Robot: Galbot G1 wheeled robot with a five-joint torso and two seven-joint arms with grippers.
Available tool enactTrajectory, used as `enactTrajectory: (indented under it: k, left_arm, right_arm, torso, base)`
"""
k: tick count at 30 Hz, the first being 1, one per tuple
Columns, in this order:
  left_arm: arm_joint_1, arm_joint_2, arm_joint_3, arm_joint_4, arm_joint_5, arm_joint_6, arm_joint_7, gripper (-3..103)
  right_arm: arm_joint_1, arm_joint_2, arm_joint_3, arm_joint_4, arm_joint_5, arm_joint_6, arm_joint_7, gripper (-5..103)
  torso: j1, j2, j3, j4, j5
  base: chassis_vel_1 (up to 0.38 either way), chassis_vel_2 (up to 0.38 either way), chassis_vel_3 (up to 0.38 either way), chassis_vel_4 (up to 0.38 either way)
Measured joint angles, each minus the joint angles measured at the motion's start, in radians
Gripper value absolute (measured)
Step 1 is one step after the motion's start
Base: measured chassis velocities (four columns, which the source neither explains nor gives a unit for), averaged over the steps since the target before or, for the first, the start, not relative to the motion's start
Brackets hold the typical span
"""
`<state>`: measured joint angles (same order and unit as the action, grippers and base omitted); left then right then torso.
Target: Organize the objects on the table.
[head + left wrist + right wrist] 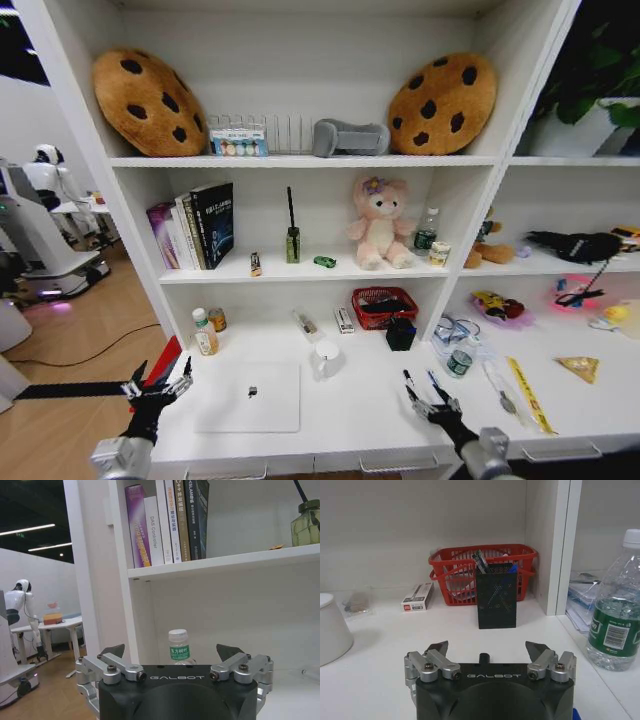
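A: Left claw (160, 388)?
B: Hovering at the desk's (370, 405) near left edge, spread wide, holding nothing. Facing a small bottle (179, 647) by the shelf upright, books (167, 520) on the shelf above.

A: Right claw (432, 405)?
B: Low over the near right part of the desk, also wide and empty (two pens (421, 381) just past its tips). Pointed toward a black mesh pen cup (496, 596), with a red basket (482, 571) right behind it.

A: Laptop (249, 396)?
B: Closed, flat, near centre, between the two claws, touching neither.

A: Anything beside it?
B: White mug (326, 357) just right of the far corner. Clear water bottle (460, 358) farther right, near the divider.

A: Green car (324, 262)?
B: Up on the middle shelf, left of the pink plush (380, 224).
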<state>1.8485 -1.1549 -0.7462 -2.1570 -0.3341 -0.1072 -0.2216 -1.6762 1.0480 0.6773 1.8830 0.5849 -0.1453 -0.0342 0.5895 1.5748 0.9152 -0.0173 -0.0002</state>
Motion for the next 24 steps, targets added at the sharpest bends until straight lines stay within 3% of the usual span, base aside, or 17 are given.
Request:
enactTrajectory:
  k: [6, 12, 24]
  left_arm:
    - [-0.001, 0.002, 0.003, 0.017, 0.000, -0.001, 0.003, 100]
    - [-0.007, 0.004, 0.005, 0.027, 0.004, 0.000, 0.005, 100]
    - [-0.012, 0.002, 0.003, 0.041, 0.009, -0.002, -0.001, 100]
  right_arm:
    - [0.094, -0.024, -0.058, -0.020, 0.060, -0.075, 0.081, 88]
    - [0.156, -0.051, -0.107, -0.048, 0.124, -0.122, 0.106, 86]
    - [0.204, -0.046, -0.174, -0.076, 0.152, -0.144, 0.160, 85]
  torso:
    - [0.000, 0.000, 0.000, -0.0001, 0.0001]
    - [0.000, 0.000, 0.000, -0.0002, 0.0000]
    - [0.000, 0.000, 0.000, -0.0003, 0.0000]
  base:
    - [0.000, 0.000, 0.000, 0.000]
    - [0.000, 0.000, 0.000, 0.000]
    - [0.000, 0.000, 0.000, 0.000]
